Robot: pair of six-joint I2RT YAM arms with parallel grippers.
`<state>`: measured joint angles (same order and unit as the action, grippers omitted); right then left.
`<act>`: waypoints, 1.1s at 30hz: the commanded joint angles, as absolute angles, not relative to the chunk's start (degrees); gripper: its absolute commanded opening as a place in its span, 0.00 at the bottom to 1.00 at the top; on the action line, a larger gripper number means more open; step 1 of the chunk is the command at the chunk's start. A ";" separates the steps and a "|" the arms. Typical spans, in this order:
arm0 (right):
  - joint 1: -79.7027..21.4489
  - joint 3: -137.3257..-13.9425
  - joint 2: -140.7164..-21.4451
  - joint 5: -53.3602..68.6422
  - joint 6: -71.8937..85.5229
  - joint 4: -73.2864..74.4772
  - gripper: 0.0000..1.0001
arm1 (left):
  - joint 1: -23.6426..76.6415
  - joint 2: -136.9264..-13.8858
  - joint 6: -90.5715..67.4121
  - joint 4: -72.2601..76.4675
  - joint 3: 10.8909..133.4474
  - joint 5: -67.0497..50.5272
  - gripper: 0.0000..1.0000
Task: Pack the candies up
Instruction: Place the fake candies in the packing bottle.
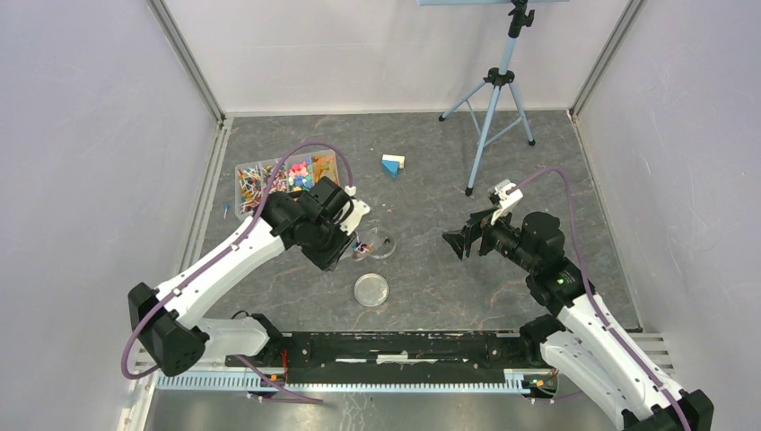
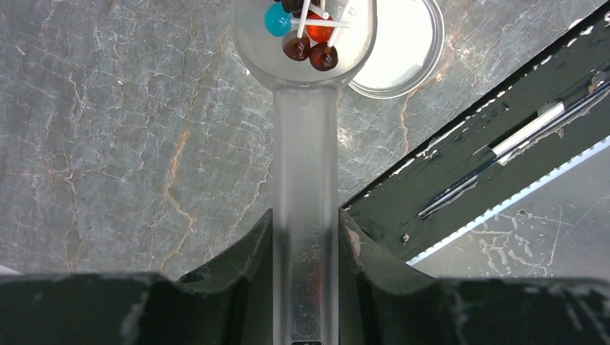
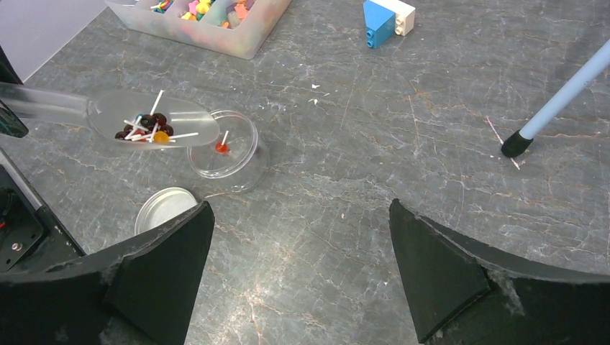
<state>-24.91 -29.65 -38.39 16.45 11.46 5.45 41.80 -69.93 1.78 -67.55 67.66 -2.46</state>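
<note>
Left end effector (image 2: 306,241) is pressed tight on the handle of a clear plastic scoop (image 2: 306,165), with faint embossed marks on that handle too blurred to read, and no other writing legible anywhere. Out past its fingertips, the scoop's bowl carries the candies (image 2: 308,39): dark red, orange and one blue ball on white sticks. Behind the bowl that wrist view catches a pale round lid (image 2: 406,50) and, off to the right, the black rail (image 2: 489,151) at the desk's near edge. The right wrist view adds what the left one hides: a clear round container (image 3: 241,162) sits just beyond the scoop's tip, one red candy on a stick lying inside it. Right end effector (image 3: 302,277) hangs spread wide and empty, well apart from the scoop, grey desk (image 3: 345,215) between its fingers. Far ahead and left of it stands a compartment tray (image 3: 241,39) heaped with more coloured sweets, and straight ahead a blue-and-white block (image 3: 385,20). Only the overhead view gives the whole tripod (image 1: 498,99), planted beyond the right end effector, one foot near it.
</note>
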 commanded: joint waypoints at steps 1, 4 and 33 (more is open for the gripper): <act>-24.81 -29.55 -38.15 16.31 11.22 3.35 0.98 | 42.28 -72.26 2.48 -69.00 71.54 -1.08 0.02; -24.82 -29.37 -37.81 16.26 11.36 3.27 0.98 | 42.32 -74.52 1.90 -70.96 73.46 -0.19 0.02; -24.79 -29.45 -37.92 17.75 12.35 2.19 0.98 | 42.50 -77.59 0.97 -76.43 81.61 3.90 0.02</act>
<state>-24.91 -29.23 -38.15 16.80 11.75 5.21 42.26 -78.04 1.74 -76.64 78.30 1.80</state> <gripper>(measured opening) 0.982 0.374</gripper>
